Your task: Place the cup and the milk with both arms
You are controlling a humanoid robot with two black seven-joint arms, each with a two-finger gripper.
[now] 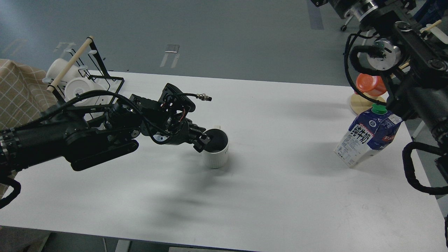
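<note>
The cup [217, 155], a white ribbed mug with a dark inside, stands upright near the middle of the white table [280, 196]. My left gripper [203, 140] reaches in from the left and is open at the cup's left rim. The milk [367, 140], a dark blue and white carton with a green cap, stands upright near the table's right edge, its base at the table surface. My right gripper [394, 105] is open and holds nothing; its fingers are out of view.
A black wire rack [105, 80] with a wooden rod holds smooth white mugs [80, 89] at the back left. An orange cup [371, 84] lies on a round wooden base [360, 103] at the back right. A checked cloth [17, 94] hangs at the far left.
</note>
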